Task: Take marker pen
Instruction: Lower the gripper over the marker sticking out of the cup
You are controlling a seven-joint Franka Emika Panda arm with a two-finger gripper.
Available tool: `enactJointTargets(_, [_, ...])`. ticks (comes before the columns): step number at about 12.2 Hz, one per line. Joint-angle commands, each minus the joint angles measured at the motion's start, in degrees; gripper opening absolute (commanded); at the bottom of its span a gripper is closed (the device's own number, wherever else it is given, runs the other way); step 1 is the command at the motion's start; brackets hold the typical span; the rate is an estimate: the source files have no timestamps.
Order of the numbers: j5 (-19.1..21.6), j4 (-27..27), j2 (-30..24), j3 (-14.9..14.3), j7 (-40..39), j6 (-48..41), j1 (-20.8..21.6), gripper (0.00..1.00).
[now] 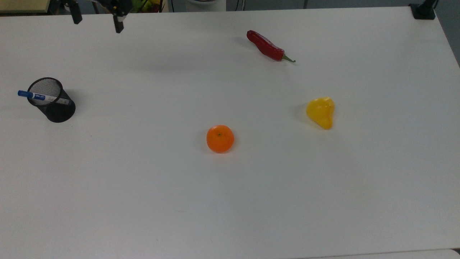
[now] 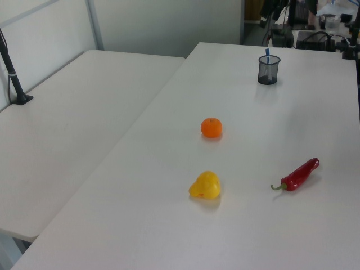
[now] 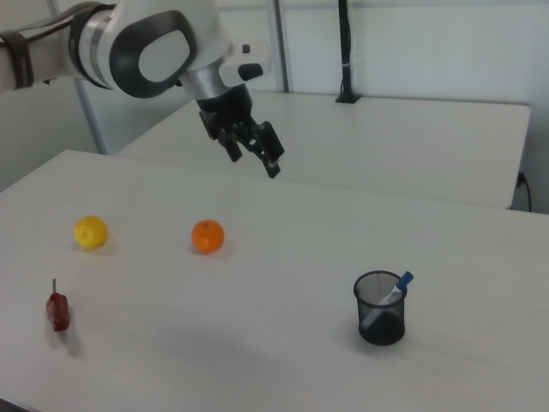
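The marker pen (image 1: pixel 34 95), white with a blue cap, leans in a black mesh cup (image 1: pixel 54 105) at the top view's left, its capped end sticking out over the rim. In the right view the marker pen (image 3: pixel 393 290) stands tilted in the cup (image 3: pixel 381 311) at the lower right. The blue cap (image 2: pixel 268 53) also pokes out of the cup (image 2: pixel 268 71) in the left view. My gripper (image 1: pixel 96 21) hangs open and empty near the table's far edge, well away from the cup. In the right view the gripper (image 3: pixel 254 160) is high above the table, up and left of the cup.
A red chili (image 1: pixel 268 47) lies near the far edge. A yellow pepper (image 1: pixel 321 112) sits at the top view's right and an orange (image 1: pixel 220 139) near the middle. The white table (image 1: pixel 143 201) has wide bare room around the cup.
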Motion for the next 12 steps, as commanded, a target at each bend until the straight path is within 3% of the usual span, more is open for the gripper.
enactJointTargets(1, [-6.3,-0.7,3.2,-2.9,12.8,7.2,0.8,1.0])
enactJointTargets(5, [-10.7,-1.1,5.6,-4.5,24.4,12.3,-2.1,1.0])
enactJointTargets(9, [-10.5,-1.8,10.3,-9.5,33.8,23.4,-2.4,0.99])
enactJointTargets(12, [-11.3,-2.5,13.6,-9.8,39.8,27.8,-2.7,0.99])
